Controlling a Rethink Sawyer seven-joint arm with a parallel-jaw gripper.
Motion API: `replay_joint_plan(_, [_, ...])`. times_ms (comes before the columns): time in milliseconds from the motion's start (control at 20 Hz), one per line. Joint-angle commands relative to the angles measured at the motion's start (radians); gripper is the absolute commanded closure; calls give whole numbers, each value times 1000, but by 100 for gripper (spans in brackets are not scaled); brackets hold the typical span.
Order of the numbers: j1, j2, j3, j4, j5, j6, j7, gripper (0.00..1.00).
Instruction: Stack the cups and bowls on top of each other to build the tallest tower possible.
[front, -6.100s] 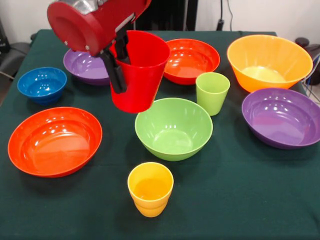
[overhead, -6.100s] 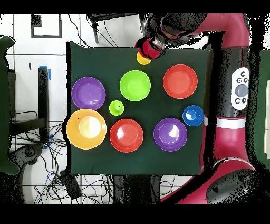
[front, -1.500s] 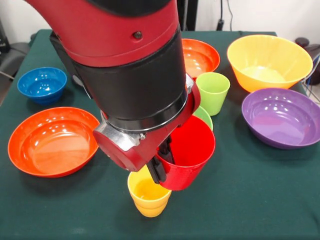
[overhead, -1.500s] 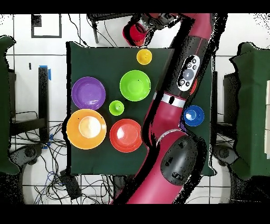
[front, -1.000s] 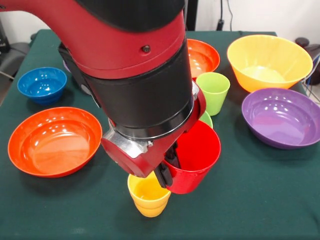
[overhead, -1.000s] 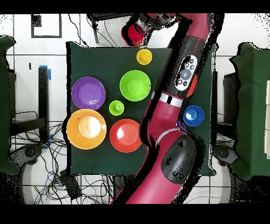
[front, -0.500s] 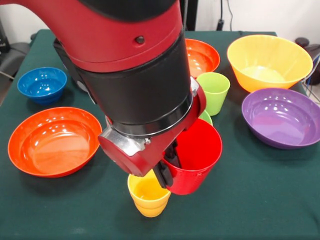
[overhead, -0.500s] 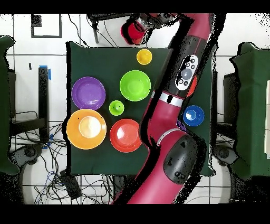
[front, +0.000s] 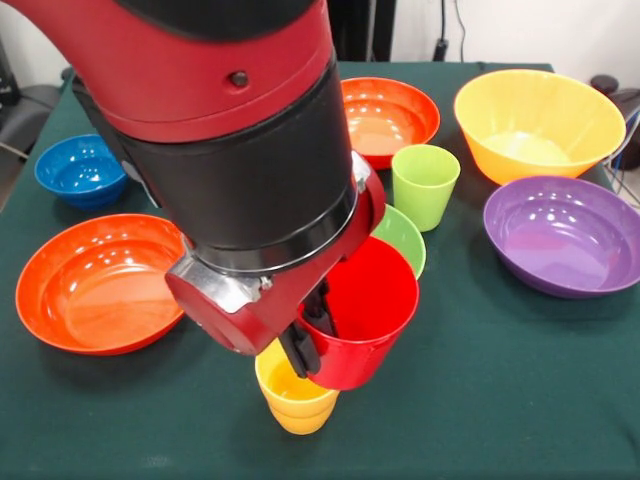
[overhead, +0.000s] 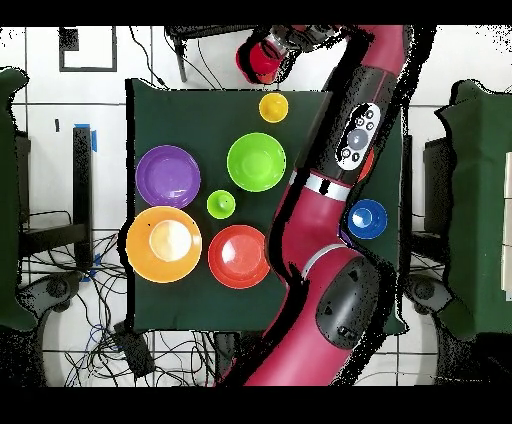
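Observation:
My gripper (front: 310, 335) is shut on the rim of the red cup (front: 362, 315), one finger inside and one outside. It holds the cup upright in the air, just right of the yellow cup (front: 293, 397) and overlapping it. The yellow cup stands on the table near the front edge. In the overhead view the red cup (overhead: 262, 60) shows beyond the yellow cup (overhead: 273, 107). The green bowl (front: 405, 236) is mostly hidden behind the red cup. The green cup (front: 425, 185) stands behind it. No tower stands.
The arm (front: 230, 130) covers the table's middle and hides one purple bowl. Two red-orange bowls (front: 90, 285) (front: 390, 115), the blue bowl (front: 75, 170), the large orange bowl (front: 538, 120) and a purple bowl (front: 565, 235) ring the green tablecloth (front: 500, 400).
The gripper and the red cup have moved left in the front view, closer over the yellow cup. More of the green bowl shows now.

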Motion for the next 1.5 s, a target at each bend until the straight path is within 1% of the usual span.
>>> replay_joint_plan(50, [-4, 16, -13, -96, -128, 91, -382, 100])
replay_joint_plan(550, [-13, 24, -8, -90, -134, 92, -396, 100])
replay_joint_plan(800, [-18, 26, 10, -98, -164, 97, -441, 100])
replay_joint_plan(1300, [-21, 26, 25, -98, -196, 101, -468, 100])
replay_joint_plan(1500, [-19, 23, 36, -102, -232, 113, -497, 100])
